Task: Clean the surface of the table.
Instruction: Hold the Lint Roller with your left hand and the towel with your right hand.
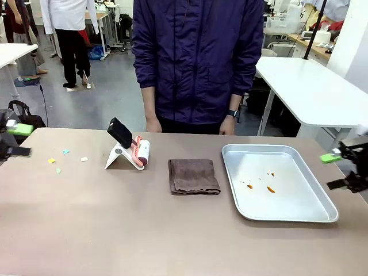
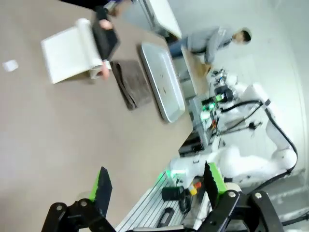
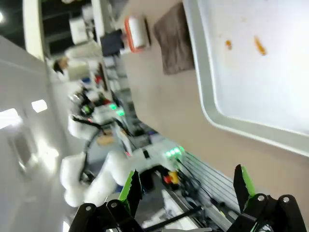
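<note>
1. The left gripper hangs spread and empty at the left edge of the wide brown table.
2. Tiny coloured paper bits lie near it; a fast wipe could flick them off.
3. The pink-and-white sticky roller could tip if bumped.
4. A folded brown cloth lies mid-table.
5. The silver metal tray holds orange spots, maybe sauce, that could smear.
6. The right gripper hangs spread and empty.
7. The top is smooth; a person in a dark blue jacket stands behind it.
</note>
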`<state>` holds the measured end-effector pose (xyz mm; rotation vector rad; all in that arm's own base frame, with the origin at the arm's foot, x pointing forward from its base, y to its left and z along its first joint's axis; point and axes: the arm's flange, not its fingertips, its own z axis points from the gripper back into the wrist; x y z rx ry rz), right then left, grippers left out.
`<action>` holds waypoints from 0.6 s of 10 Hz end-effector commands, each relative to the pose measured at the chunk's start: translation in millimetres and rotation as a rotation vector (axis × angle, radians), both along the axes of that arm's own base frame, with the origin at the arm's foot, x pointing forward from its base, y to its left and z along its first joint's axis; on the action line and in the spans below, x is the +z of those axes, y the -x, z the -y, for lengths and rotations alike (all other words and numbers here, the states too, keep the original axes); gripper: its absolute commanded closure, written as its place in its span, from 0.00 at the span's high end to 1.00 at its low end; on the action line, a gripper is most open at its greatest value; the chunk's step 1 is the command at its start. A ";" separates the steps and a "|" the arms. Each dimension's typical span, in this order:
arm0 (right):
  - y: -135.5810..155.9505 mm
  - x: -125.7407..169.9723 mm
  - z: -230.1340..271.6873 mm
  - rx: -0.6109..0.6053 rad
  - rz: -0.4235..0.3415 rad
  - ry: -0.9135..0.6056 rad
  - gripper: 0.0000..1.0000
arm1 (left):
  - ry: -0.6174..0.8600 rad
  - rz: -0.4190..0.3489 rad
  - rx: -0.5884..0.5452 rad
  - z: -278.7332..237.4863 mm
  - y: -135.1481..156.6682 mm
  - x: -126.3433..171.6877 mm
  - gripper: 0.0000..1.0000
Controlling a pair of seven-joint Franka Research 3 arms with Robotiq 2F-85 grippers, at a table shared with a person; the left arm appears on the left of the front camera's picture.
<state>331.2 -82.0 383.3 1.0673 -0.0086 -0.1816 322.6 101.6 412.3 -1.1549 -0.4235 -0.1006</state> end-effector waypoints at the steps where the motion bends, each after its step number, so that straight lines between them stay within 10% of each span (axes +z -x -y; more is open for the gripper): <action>1: -5.2 -24.3 42.0 -0.147 0.017 -0.112 1.00 | 0.099 -0.039 0.077 -31.2 -2.0 -48.6 1.00; 6: -15.1 -63.3 124.7 -0.407 0.000 -0.242 1.00 | 0.284 -0.099 0.408 -62.0 47.0 -109.2 1.00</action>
